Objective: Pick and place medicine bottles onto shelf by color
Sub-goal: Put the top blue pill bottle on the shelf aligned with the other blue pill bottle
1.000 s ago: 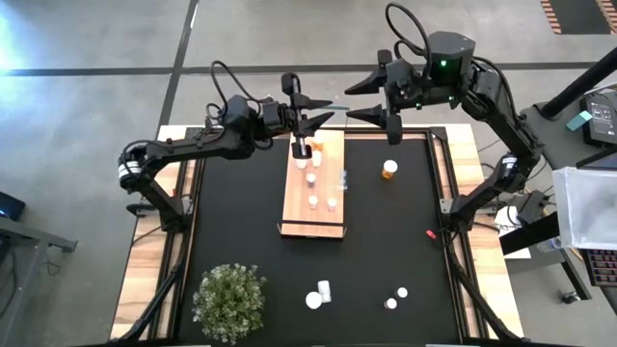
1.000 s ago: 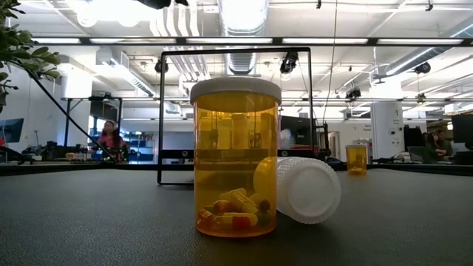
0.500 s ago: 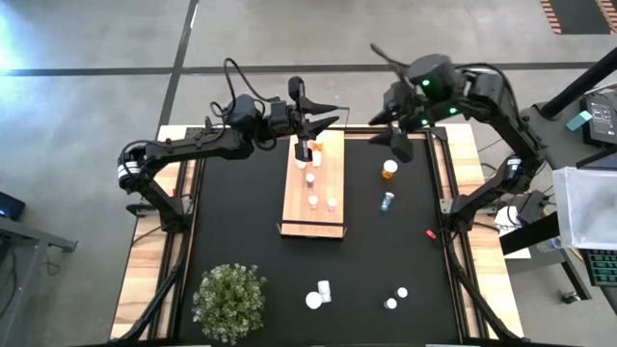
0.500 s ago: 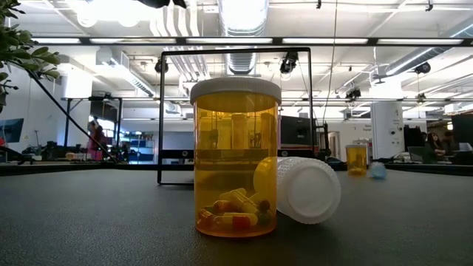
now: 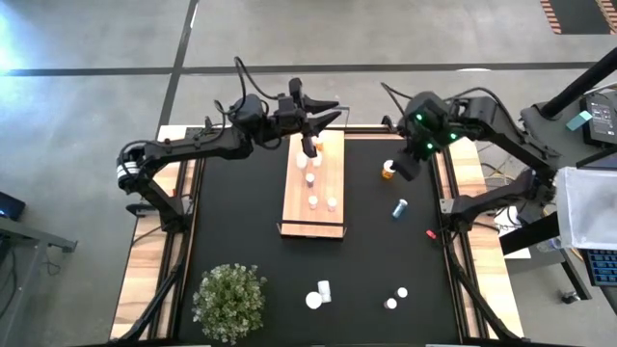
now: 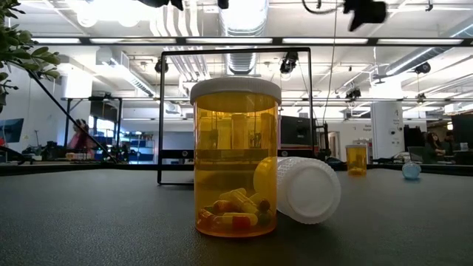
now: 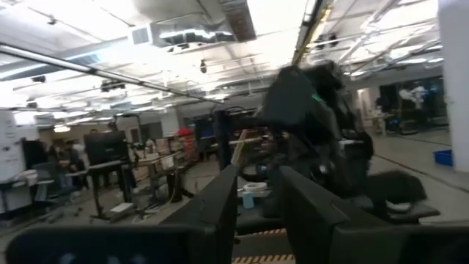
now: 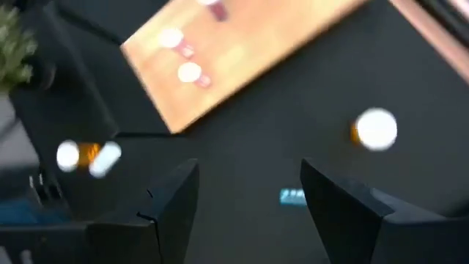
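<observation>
The light-wood shelf (image 5: 313,217) lies on the black mat, with several small medicine bottles (image 5: 311,179) standing on it. My left gripper (image 5: 323,108) hovers slightly open above the shelf's far end and holds nothing. To the right of the shelf, my right gripper (image 5: 405,164) is open and slants down over the mat. It stands beside an orange white-capped bottle (image 5: 388,171). A pale bluish bottle (image 5: 398,207) lies on its side on the mat. In the right wrist view that bluish bottle (image 8: 293,196) shows between my open fingers, farther off.
A potted plant (image 5: 229,301) stands at the near left of the mat. Near the front edge are an upright orange bottle (image 6: 236,159) and a white bottle lying against it (image 6: 299,188). Two more small bottles (image 5: 396,298) stand to their right. A small red bit (image 5: 431,232) lies near the mat's right edge.
My right gripper has come down and gone toward the table's right and near edges. It has tipped from about level to slanting down and stayed open. The bluish bottle has gone from beside the shelf across the mat toward the right edge.
</observation>
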Robot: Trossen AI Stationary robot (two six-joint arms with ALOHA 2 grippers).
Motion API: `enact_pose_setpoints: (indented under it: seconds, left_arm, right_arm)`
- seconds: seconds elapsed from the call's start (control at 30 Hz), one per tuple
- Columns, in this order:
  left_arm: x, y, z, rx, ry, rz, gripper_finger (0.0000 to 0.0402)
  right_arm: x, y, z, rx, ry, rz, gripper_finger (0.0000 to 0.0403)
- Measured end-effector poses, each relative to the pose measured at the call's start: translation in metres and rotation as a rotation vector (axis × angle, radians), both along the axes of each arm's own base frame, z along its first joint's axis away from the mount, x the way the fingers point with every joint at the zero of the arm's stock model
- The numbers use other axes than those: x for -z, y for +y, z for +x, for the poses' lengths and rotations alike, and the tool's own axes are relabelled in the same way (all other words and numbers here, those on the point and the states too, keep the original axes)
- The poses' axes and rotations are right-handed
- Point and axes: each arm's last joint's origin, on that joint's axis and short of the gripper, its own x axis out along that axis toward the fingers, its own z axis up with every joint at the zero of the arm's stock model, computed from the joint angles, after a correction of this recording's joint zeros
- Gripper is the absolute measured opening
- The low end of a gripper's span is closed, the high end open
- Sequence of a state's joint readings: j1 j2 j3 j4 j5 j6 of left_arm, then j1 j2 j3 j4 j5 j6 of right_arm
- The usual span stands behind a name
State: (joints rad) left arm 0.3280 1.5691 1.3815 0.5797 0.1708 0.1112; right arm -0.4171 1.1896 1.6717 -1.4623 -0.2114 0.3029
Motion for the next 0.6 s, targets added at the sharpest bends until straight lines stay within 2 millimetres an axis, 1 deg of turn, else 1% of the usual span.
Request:
enact_pose_setpoints:
  seconds: [0.1,0.2,0.33,0.47,0.6]
  left_arm:
    - [-0.002,0.003,-0.002,-0.019,-0.006,-0.004,0.0098]
    - [-0.002,0.005,-0.004,-0.029,-0.008,-0.005,0.0119]
    - [-0.001,0.01,-0.006,-0.057,0.026,-0.022,0.0148]
    - [0.002,0.021,-0.009,-0.168,0.05,-0.064,0.0164]
    - [0.006,0.034,-0.014,-0.255,0.078,-0.095,0.0167]
  right_arm:
    - [0.018,0.003,-0.008,0.157,0.0,0.053,0.0228]
    - [0.043,0.004,-0.012,0.278,0.012,0.124,0.0228]
    - [0.077,0.008,-0.021,0.433,0.073,0.217,0.0228]
    - [0.11,0.011,-0.027,0.597,0.114,0.296,0.0228]
    - [0.142,0.012,-0.031,0.747,0.139,0.357,0.0228]
